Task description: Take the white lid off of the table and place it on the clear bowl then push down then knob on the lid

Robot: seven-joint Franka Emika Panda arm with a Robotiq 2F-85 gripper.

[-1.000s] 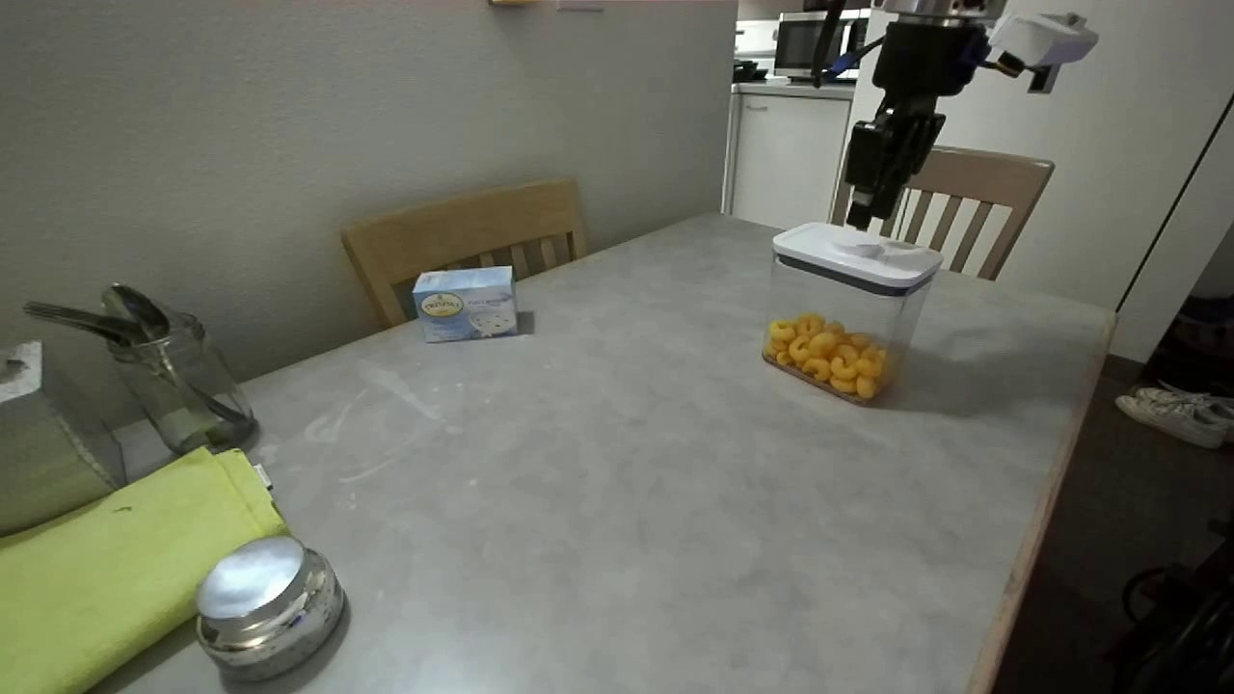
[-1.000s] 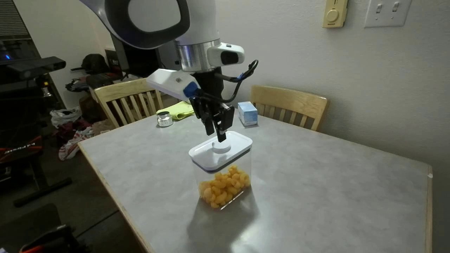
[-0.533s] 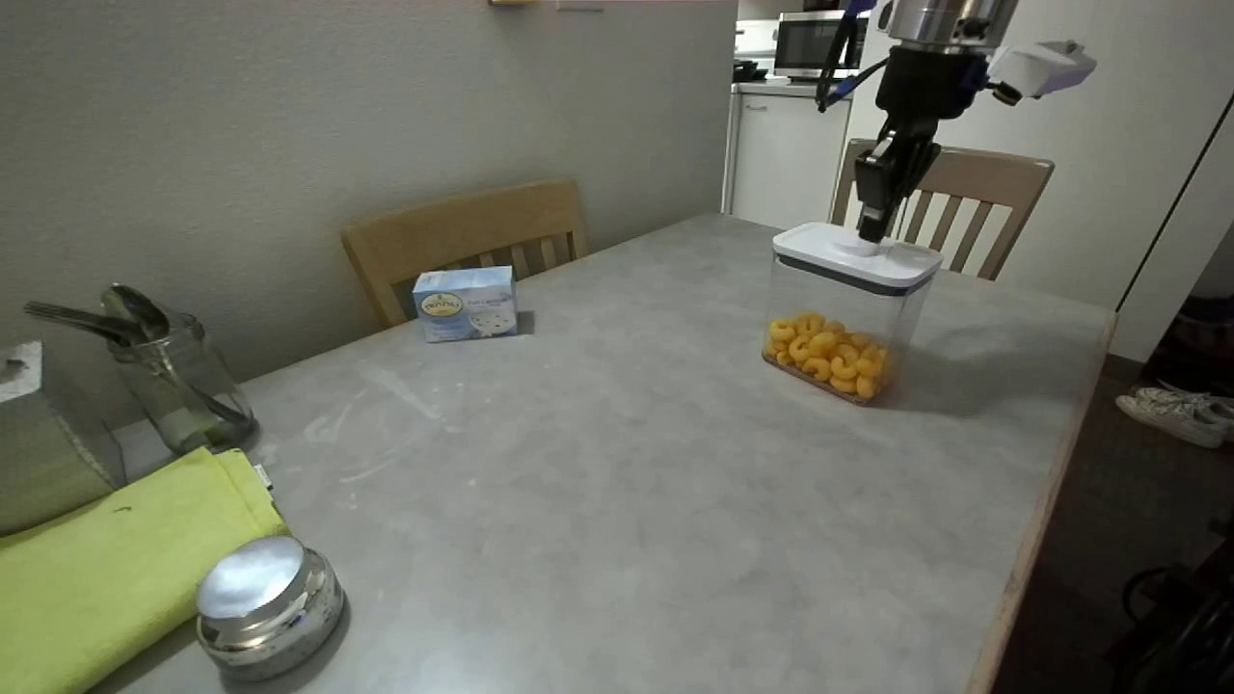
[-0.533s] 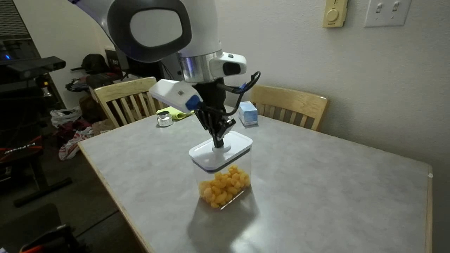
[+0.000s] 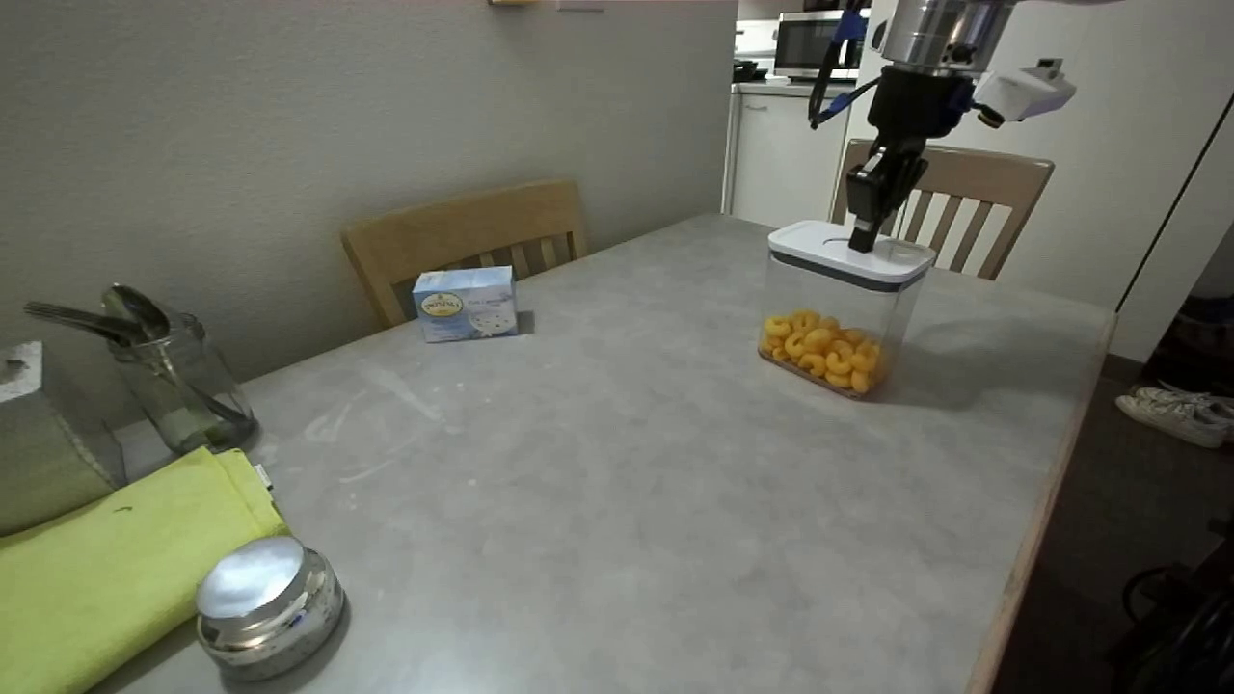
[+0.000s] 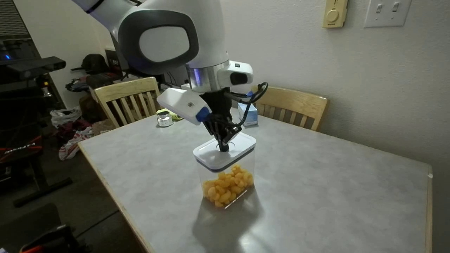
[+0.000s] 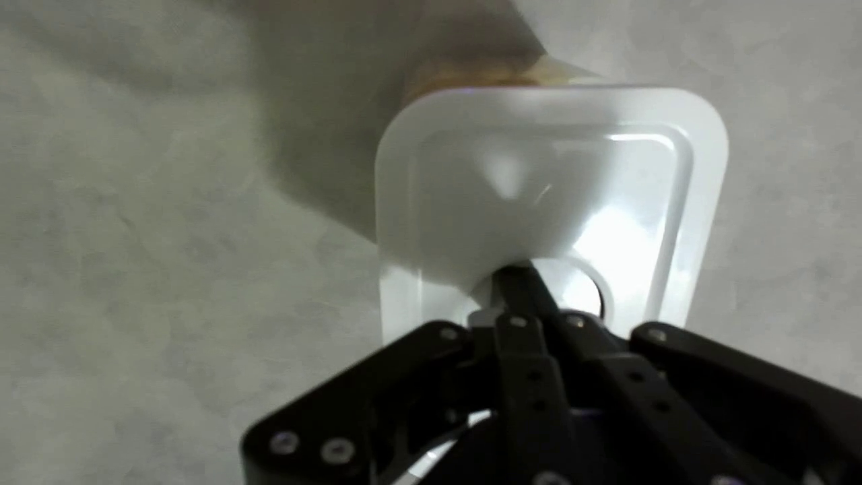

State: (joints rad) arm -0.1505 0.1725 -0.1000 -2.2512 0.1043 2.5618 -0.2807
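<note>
The white lid (image 5: 805,242) sits flat on the clear bowl (image 5: 834,297), which stands upright on the grey table (image 5: 627,482) with orange-yellow pasta inside. The lid (image 6: 207,156) and bowl (image 6: 205,175) show in the other exterior picture too. My gripper (image 6: 223,150) is shut and points down, its fingertips touching the knob (image 7: 572,286) in the middle of the lid (image 7: 465,182). The knob looks level with the lid's top. In the wrist view the fingertips (image 7: 517,275) cover part of the knob, and the gripper hides the lid's near end.
A blue-white box (image 5: 469,305) stands near the table's wall side. A silver jar (image 5: 270,607), a yellow cloth (image 5: 135,569) and a glass jar with utensils (image 5: 183,386) stand at the far end from the bowl. Wooden chairs (image 6: 290,105) stand along the edges.
My gripper has come down and its fingers have closed. The knob, raised before, has sunk level with the lid. The bowl and lid have shifted slightly along the table.
</note>
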